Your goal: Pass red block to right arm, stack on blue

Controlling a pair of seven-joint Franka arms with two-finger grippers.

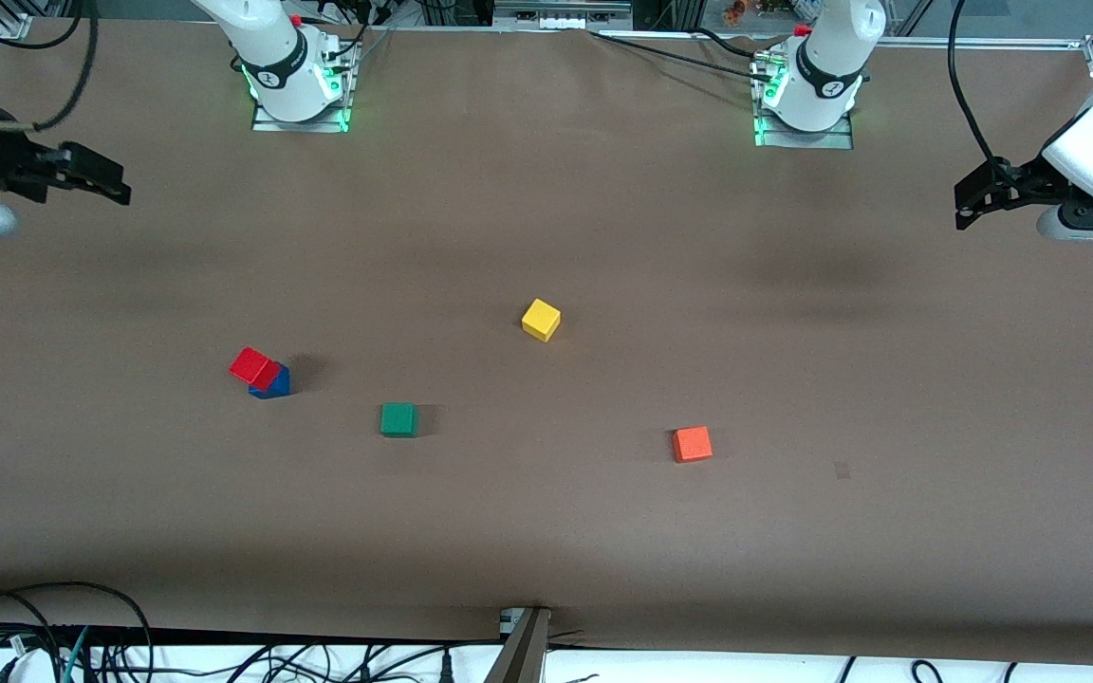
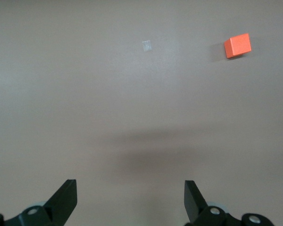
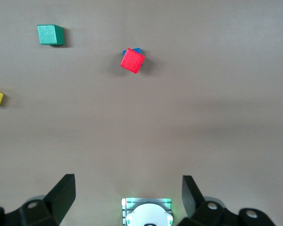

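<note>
The red block [image 1: 253, 367] rests on top of the blue block [image 1: 274, 384], turned askew and offset, toward the right arm's end of the table. Both also show in the right wrist view, the red block [image 3: 132, 60] covering most of the blue block [image 3: 137, 50]. My right gripper [image 1: 121, 188] is open and empty, up at the table's edge on its own side, well away from the stack; its fingers [image 3: 62, 194] stand wide apart. My left gripper [image 1: 962, 207] is open and empty over its own end of the table, with its fingers [image 2: 195, 197] spread.
A green cube [image 1: 398, 419] lies beside the stack, nearer the front camera. A yellow cube [image 1: 541, 320] sits mid-table. An orange-red cube [image 1: 692, 444] lies toward the left arm's end and shows in the left wrist view [image 2: 237, 45]. The right arm's base [image 3: 146, 213] shows between its fingers.
</note>
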